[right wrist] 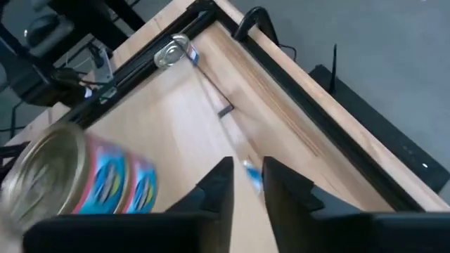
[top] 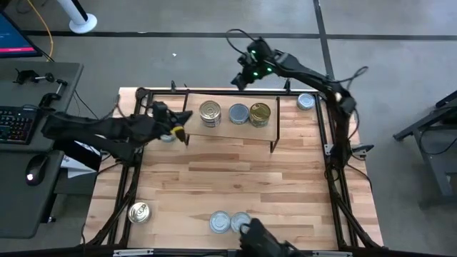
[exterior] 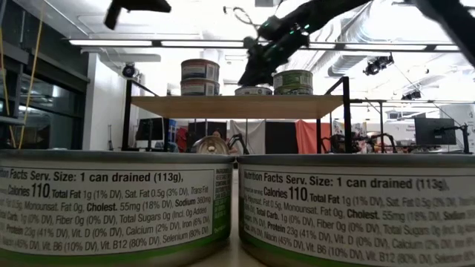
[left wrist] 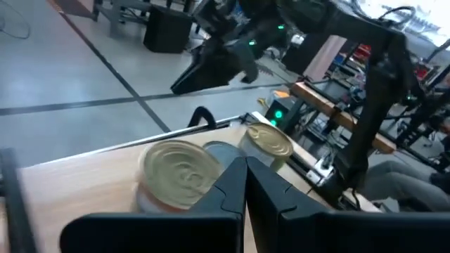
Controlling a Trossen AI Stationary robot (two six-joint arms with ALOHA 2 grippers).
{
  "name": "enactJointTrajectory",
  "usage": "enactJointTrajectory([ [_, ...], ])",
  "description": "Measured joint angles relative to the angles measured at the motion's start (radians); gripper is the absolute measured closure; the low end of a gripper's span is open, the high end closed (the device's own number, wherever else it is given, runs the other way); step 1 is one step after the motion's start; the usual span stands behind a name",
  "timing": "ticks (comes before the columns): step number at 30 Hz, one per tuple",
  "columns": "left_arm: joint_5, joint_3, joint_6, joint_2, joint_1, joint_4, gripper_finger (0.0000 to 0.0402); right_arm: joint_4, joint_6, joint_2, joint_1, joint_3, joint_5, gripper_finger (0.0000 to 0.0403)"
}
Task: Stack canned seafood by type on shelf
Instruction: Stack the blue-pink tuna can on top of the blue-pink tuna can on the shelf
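The shelf stands at the table's far middle and carries three lots of cans: a gold-lidded stack, a pale blue-silver can and a gold-green stack. In the low view the left stack is two cans high. My left gripper hovers at the shelf's left end, shut and empty, with the gold lid just ahead of it. My right gripper hangs above the shelf's far edge, fingers a narrow gap apart, holding nothing. Its wrist view shows the pink-and-blue labelled stack below.
Loose cans stand on the table: one at the far right, one beside the shelf's left end under my left arm, one near left, two at the near edge. A black frame rims the table.
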Motion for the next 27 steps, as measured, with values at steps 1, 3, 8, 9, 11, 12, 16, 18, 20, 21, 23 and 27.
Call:
enactJointTrajectory([
  [1, 0.002, 0.000, 0.004, -0.021, 0.000, -0.026, 0.0402, -0.012, 0.000, 0.033, 0.002, 0.041, -0.001, 0.0329],
  [3, 0.019, -0.001, 0.007, -0.055, 0.000, -0.081, 0.0402, -0.017, 0.014, 0.089, 0.008, 0.115, 0.004, 0.0312],
  [8, 0.076, -0.003, 0.041, -0.086, 0.000, -0.184, 0.0401, -0.020, 0.209, 0.216, 0.011, 0.249, 0.007, 0.0267],
  [9, 0.080, -0.003, 0.056, -0.085, 0.000, -0.202, 0.0401, -0.029, 0.264, 0.244, 0.009, 0.272, 0.007, 0.0262],
  [11, 0.082, -0.003, 0.086, -0.082, 0.000, -0.239, 0.0401, -0.048, 0.345, 0.294, 0.011, 0.315, 0.004, 0.0257],
  [12, 0.082, -0.003, 0.108, -0.080, 0.000, -0.252, 0.0401, -0.060, 0.355, 0.315, 0.012, 0.335, -0.001, 0.0257],
  [16, 0.083, -0.003, 0.174, -0.078, 0.000, -0.309, 0.0401, -0.131, 0.328, 0.349, 0.020, 0.402, 0.011, 0.0258],
  [18, 0.083, -0.003, 0.179, -0.081, 0.000, -0.335, 0.0401, -0.190, 0.274, 0.346, 0.021, 0.435, 0.047, 0.0258],
  [20, 0.082, -0.004, 0.179, -0.086, 0.000, -0.360, 0.0401, -0.306, 0.195, 0.335, 0.015, 0.470, 0.101, 0.0259],
  [21, 0.081, -0.004, 0.178, -0.087, 0.000, -0.364, 0.0401, -0.336, 0.158, 0.314, 0.010, 0.460, 0.126, 0.0259],
  [23, 0.081, -0.004, 0.178, -0.089, 0.000, -0.375, 0.0402, -0.418, 0.093, 0.261, 0.000, 0.423, 0.178, 0.0259],
  [27, 0.067, -0.004, 0.197, -0.089, 0.006, -0.371, 0.0401, -0.604, -0.029, 0.196, -0.026, 0.392, 0.289, 0.0262],
])
